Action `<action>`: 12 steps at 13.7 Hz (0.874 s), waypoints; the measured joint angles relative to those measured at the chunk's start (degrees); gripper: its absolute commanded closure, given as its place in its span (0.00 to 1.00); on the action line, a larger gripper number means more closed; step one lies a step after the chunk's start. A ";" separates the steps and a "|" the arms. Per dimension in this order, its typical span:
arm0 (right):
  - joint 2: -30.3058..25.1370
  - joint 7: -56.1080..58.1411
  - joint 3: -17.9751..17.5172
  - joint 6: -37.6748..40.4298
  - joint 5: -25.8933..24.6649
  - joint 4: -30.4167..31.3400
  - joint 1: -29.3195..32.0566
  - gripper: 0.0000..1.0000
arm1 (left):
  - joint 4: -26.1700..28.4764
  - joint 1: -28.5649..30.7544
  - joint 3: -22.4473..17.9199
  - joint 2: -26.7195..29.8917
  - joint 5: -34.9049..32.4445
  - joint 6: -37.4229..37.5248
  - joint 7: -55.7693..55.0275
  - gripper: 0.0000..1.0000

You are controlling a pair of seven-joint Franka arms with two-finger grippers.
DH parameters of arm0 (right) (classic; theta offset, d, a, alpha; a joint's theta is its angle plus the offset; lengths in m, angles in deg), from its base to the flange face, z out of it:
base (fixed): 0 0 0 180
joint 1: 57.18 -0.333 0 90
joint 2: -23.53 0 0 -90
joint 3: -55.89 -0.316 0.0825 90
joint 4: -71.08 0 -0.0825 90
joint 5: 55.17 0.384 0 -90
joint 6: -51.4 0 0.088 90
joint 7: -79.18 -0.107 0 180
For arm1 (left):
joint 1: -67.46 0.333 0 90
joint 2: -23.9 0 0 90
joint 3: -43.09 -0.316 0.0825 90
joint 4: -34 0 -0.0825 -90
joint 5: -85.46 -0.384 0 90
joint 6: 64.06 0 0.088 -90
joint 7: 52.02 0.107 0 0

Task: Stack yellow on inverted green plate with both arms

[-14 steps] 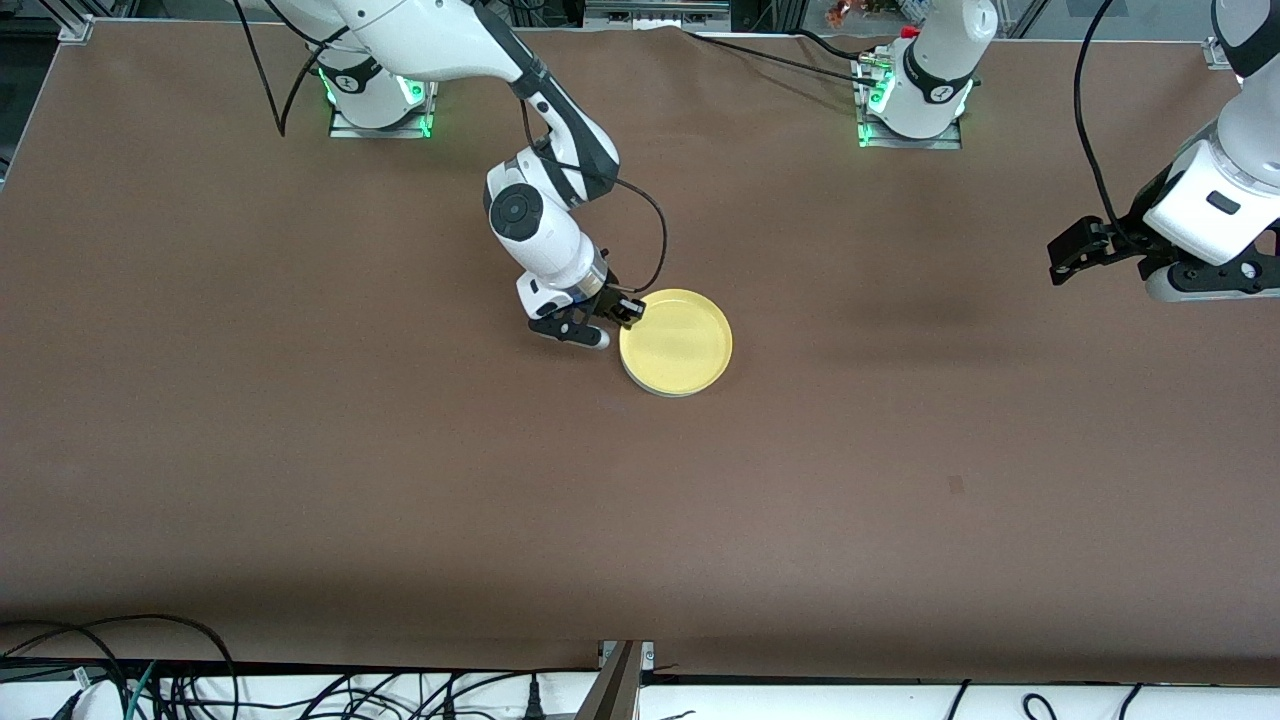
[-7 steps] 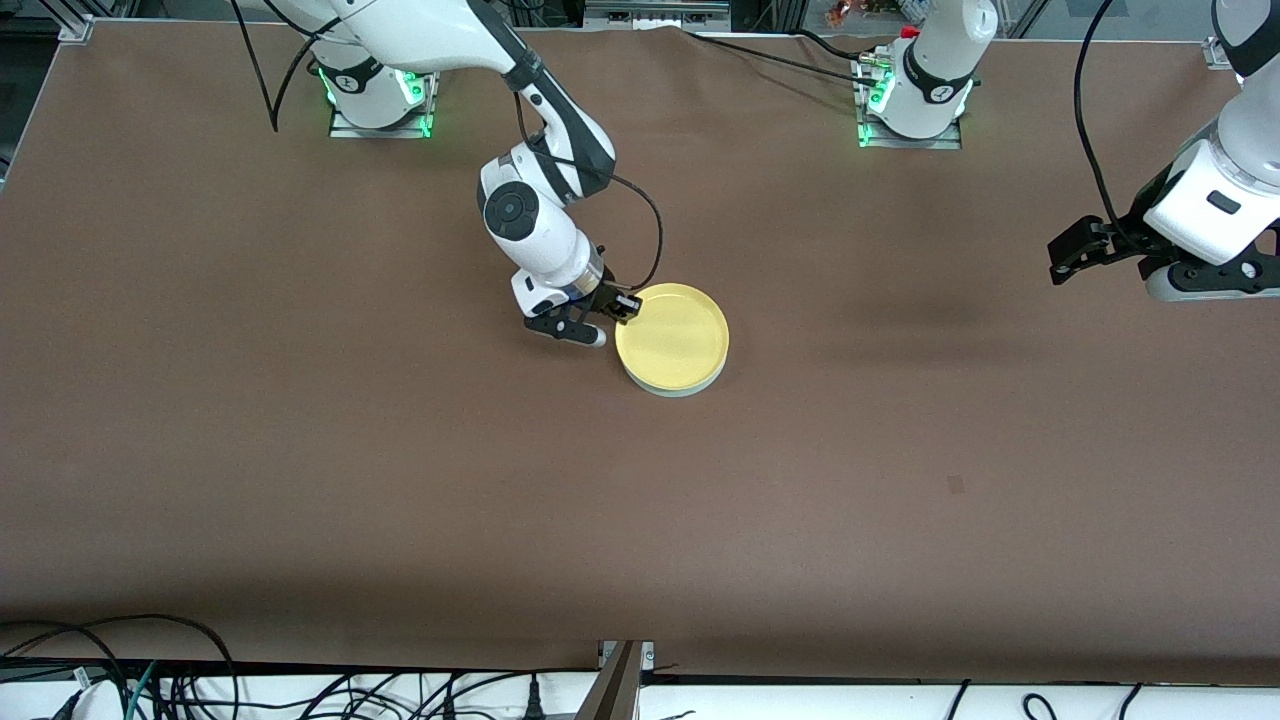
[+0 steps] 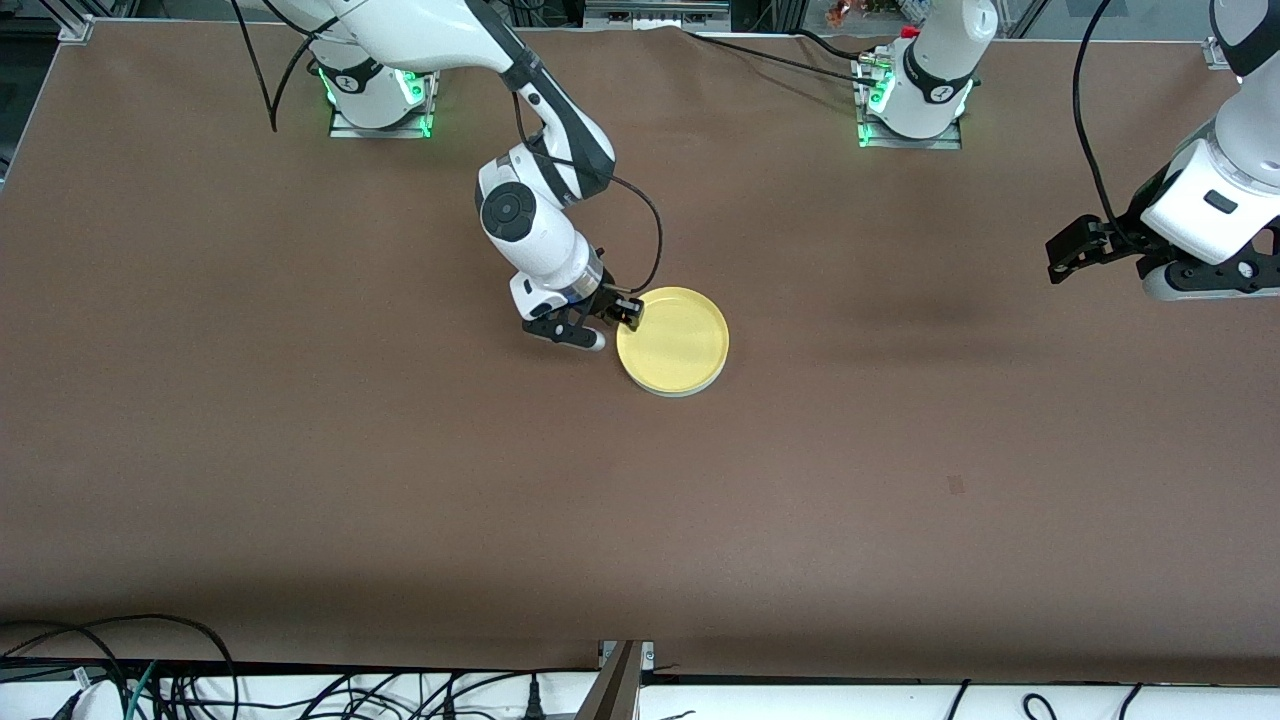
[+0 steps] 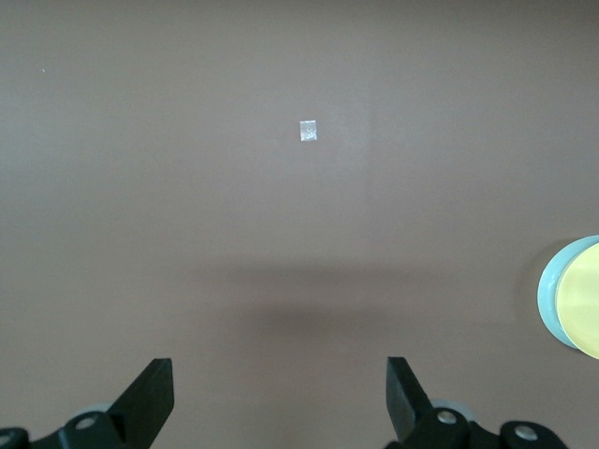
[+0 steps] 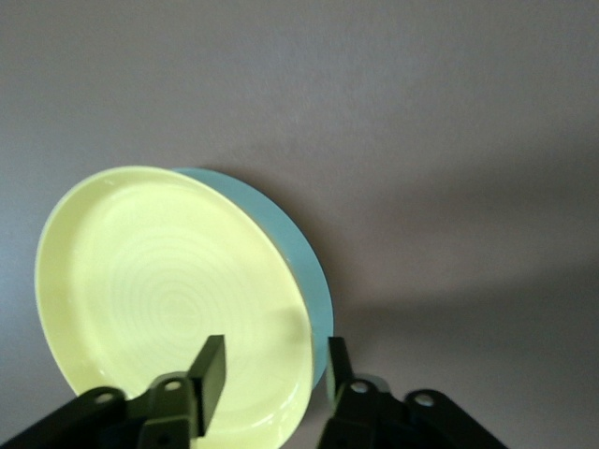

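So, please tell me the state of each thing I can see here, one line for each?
yellow plate: upright, stacked on the green plate.
green plate: under the yellow plate, only its edge showing.
right gripper: fingers open, straddling the yellow plate's rim.
left gripper: fingers open, holding nothing, waiting above the left arm's end of the table.

One yellow plate point(image 3: 673, 341), one green plate point(image 5: 298, 264), two arms point(image 3: 530, 215).

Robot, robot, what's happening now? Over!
Right gripper open astride yellow plate rim. Yellow sits on green plate. Left gripper open, waiting over bare table. Nothing blocking.
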 measured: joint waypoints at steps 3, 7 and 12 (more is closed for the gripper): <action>-2.61 2.19 6.86 16.60 -5.79 -7.04 0.02 0.00 | -0.02 0.00 -0.02 0.00 0.00 0.11 0.00 0.00; -4.69 17.50 18.61 38.71 -8.26 -17.18 0.19 0.00 | -0.03 0.03 -0.11 -0.01 0.00 0.21 1.53 0.00; -4.92 37.23 33.93 53.84 -8.25 -25.05 0.69 0.00 | -0.04 0.89 -0.18 -0.05 0.00 0.32 3.38 0.00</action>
